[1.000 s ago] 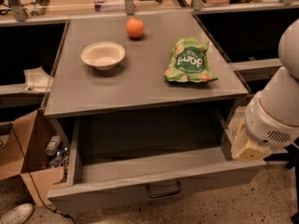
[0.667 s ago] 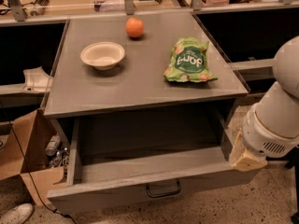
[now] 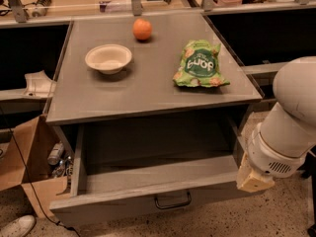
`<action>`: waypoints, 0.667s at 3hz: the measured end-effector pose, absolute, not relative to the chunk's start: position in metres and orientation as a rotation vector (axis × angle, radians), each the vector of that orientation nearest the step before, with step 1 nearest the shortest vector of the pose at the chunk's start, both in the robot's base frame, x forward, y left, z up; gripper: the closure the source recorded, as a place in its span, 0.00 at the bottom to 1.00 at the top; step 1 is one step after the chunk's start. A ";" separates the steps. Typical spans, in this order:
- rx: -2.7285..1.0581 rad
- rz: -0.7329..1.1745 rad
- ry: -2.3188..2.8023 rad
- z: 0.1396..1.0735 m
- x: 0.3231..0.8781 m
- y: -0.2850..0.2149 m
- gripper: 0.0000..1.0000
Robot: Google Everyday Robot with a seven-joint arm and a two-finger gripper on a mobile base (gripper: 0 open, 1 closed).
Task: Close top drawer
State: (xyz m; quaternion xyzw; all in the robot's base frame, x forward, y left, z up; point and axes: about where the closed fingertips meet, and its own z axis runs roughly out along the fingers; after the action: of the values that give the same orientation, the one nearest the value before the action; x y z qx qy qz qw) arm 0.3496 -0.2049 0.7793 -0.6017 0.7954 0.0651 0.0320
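The top drawer (image 3: pixel 148 204) is pulled far out of the grey cabinet, and its inside (image 3: pixel 158 174) looks empty. A small dark loop handle (image 3: pixel 173 200) sits at the centre of its plain grey front. My white arm (image 3: pixel 291 127) comes in from the right. My gripper (image 3: pixel 253 179) shows only as a tan end piece, low beside the drawer's right front corner, close to or touching its side. The lower drawers are out of view.
On the cabinet top (image 3: pixel 148 90) stand a white bowl (image 3: pixel 108 58), an orange (image 3: pixel 142 29) and a green snack bag (image 3: pixel 200 64). A cardboard box (image 3: pixel 22 164) and cans (image 3: pixel 55 154) are on the floor at the left. A shoe (image 3: pixel 17 226) is at the bottom left.
My arm and gripper have moved down and slightly left, toward the drawer's right front corner. The drawer stays open about as far as before.
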 end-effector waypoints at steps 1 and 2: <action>-1.822 0.266 2.495 0.759 0.332 -0.205 1.00; -1.798 0.320 2.530 0.740 0.321 -0.206 1.00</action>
State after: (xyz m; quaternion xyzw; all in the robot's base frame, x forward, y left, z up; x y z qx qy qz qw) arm 0.3212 -0.2061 0.7399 -0.5763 0.8107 0.1026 0.0107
